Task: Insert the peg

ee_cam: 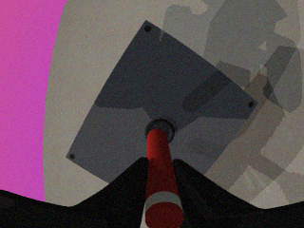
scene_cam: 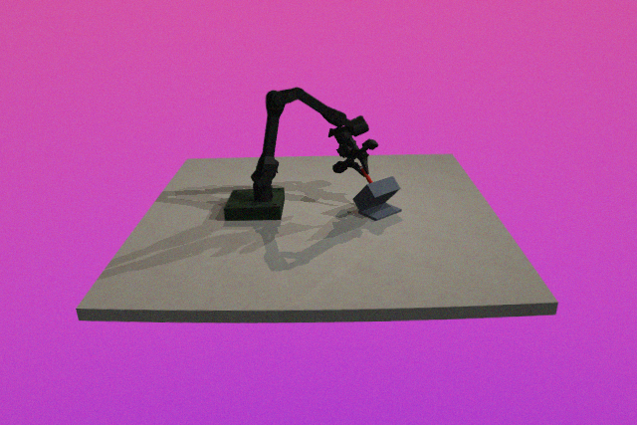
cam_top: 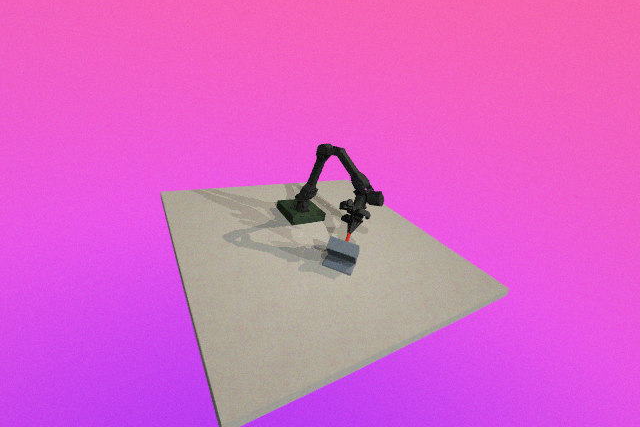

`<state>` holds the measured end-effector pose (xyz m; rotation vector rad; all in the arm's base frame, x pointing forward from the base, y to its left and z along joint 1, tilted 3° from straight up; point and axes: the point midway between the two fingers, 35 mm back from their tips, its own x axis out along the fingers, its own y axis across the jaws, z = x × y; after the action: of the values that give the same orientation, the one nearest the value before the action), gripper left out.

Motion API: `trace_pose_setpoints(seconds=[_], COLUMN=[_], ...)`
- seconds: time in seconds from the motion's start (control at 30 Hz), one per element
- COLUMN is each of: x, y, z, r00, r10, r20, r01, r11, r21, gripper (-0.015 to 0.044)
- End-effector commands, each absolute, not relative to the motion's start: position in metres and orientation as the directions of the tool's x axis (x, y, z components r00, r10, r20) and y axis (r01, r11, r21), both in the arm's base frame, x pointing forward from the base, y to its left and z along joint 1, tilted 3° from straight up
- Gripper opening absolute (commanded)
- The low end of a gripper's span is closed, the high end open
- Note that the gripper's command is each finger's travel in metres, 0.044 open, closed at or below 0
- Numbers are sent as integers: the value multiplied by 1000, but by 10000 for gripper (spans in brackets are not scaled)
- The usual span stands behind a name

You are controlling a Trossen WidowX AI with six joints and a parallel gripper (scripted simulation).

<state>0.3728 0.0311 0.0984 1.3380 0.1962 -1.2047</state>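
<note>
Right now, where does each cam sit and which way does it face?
Top: high, off one table corner, looking down across the table; shows the whole arm and its base.
Exterior: low, side-on; arm in profile, claw above the sloped panel.
Wrist: behind the claw, looking along the red peg at the hole; only the dark fingers show.
Shared: peg and panel appear in all three.

We see slim matte-black arm (scene_cam: 309,102), rounded joint housings, dark green square base plate (scene_cam: 253,205); black pincer (ee_cam: 161,180) with broad wedge-shaped fingers.
</note>
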Motion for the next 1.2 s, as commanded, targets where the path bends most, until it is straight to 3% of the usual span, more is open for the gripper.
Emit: trace_pose_setpoints(seconds=[0.0, 1.17], x=[373, 375], y=[30, 28], z=[95, 91], r00=[434, 438], r10=[-547, -547], r20=[-716, -713], r01=[750, 745], r11=[-220, -223], r21=[623, 629], gripper=[0, 0])
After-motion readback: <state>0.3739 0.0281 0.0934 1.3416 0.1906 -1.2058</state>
